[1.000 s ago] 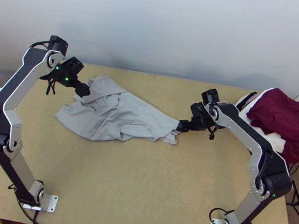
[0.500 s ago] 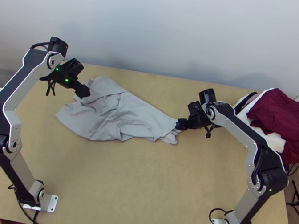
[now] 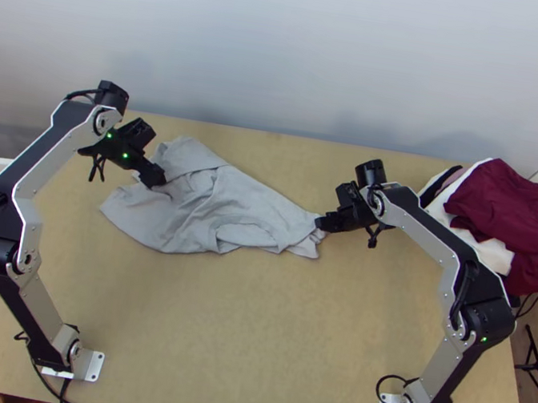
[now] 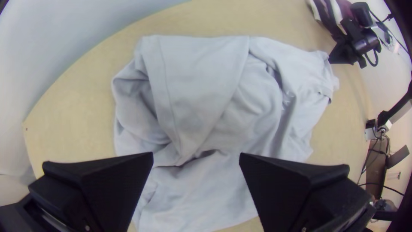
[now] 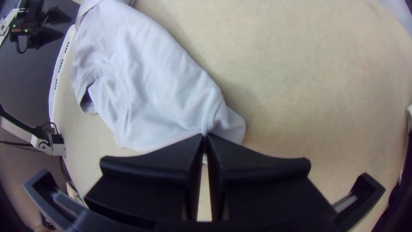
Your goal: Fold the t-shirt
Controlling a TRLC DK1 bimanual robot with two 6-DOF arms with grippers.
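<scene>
T-shirt point(image 3: 227, 210) lies pinched at one edge by right gripper point(image 3: 321, 223), left gripper point(image 3: 159, 180) spread, bare table point(image 3: 250, 328) nearside.

T-shirt point(image 4: 201, 77): pale grey, rumpled, a broad seamed flap folded over
Left hand point(image 3: 157, 178): above the t-shirt, fingers point(image 4: 113, 180) wide apart
Right hand point(image 3: 322, 222): farther off, touching the t-shirt's edge
Surface point(image 4: 68, 103): light wood, under the t-shirt
Clothes point(image 4: 328, 13): dark, white and purple, near the right hand
</scene>
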